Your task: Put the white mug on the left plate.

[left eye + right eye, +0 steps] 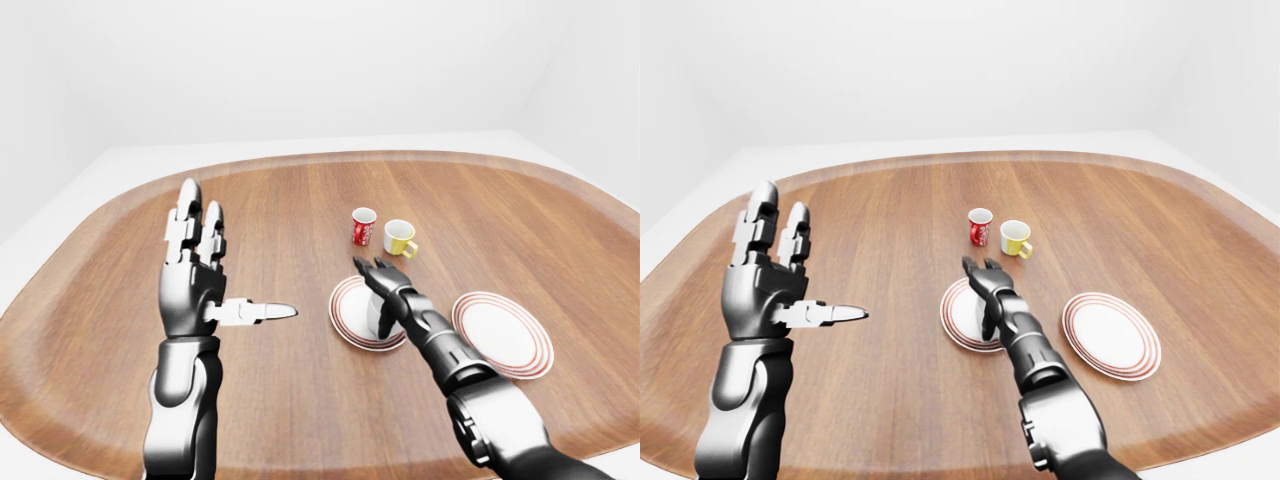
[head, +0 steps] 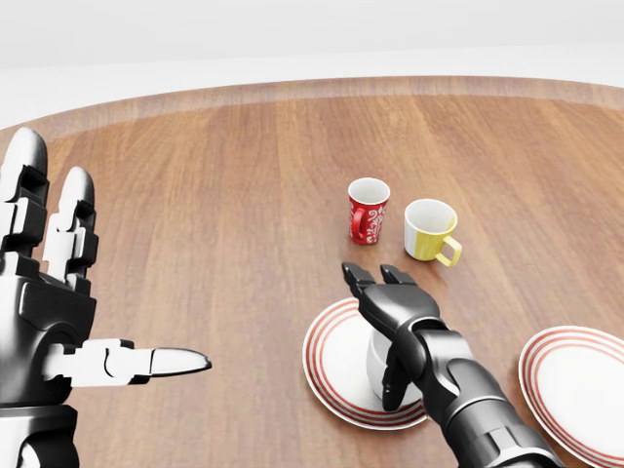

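White mug [image 2: 377, 363] sits on left plate [image 2: 331, 366], right hand [image 2: 387, 312] open w/ fingers spread over it, so task looks basically done, only arm pull-back left

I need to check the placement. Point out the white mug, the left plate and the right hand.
white mug [image 2: 375, 363]: head view, its bare left side.
left plate [image 2: 330, 359]: head view, bare white area left of the mug.
right hand [image 2: 382, 292]: head view, between its spread fingertips.

Red patterned mug [image 2: 368, 211] just beside yellow mug [image 2: 429, 231]; right plate [image 2: 578, 388] on wooden table [image 2: 224, 195]
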